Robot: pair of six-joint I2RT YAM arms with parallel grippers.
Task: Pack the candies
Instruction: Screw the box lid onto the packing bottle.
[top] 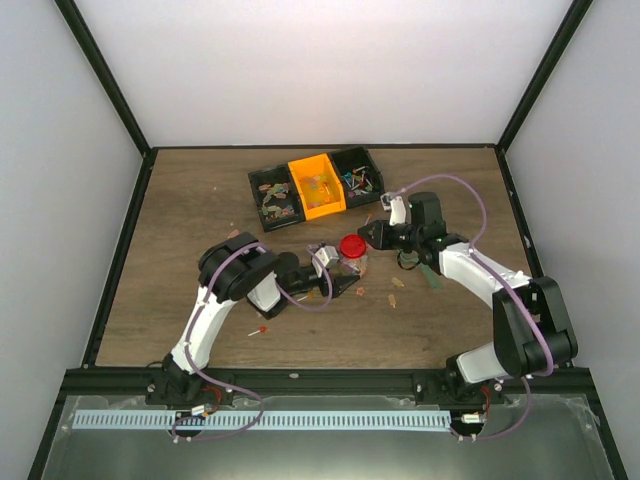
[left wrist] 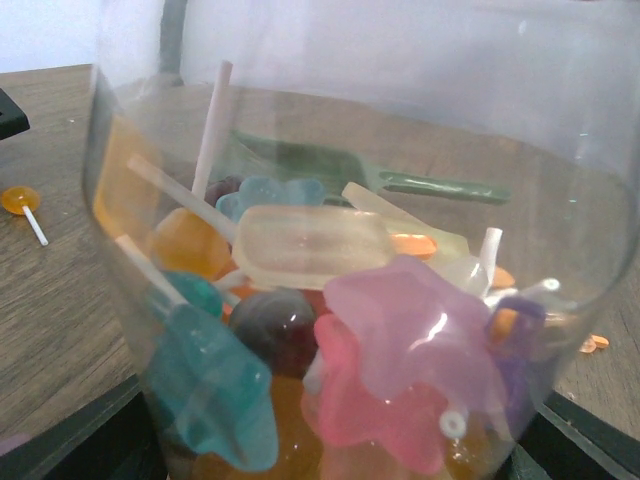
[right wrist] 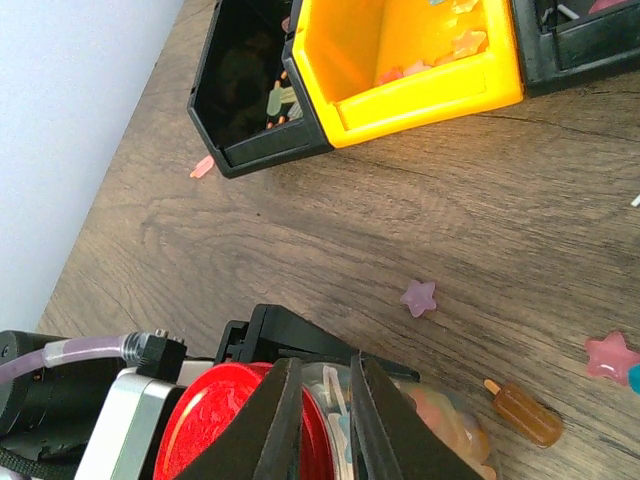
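The jar [left wrist: 110,200] in the middle of the surface [right wrist: 500,200] is about half full of candies [left wrist: 400,330]: stars, ice-pop shapes and ones on sticks, in lots of colours. The red lid [right wrist: 215,420] sits on top of it, so most of the packing looks done. The left claw [top: 338,265] is spread wide and hugs the jar from both sides. The right claw [right wrist: 325,425] is pinched almost together just over the lid's edge; I cannot tell if it touches the lid. Some candies are not packed. A purple star [right wrist: 419,297], a pink star [right wrist: 610,357] and a brown ice-pop [right wrist: 525,413] lie loose on the surface, and a lollipop [left wrist: 20,200] lies off to one side. The orange bin [right wrist: 420,100] has a few stars in it, and the black bin [right wrist: 230,100] beside it holds some too.
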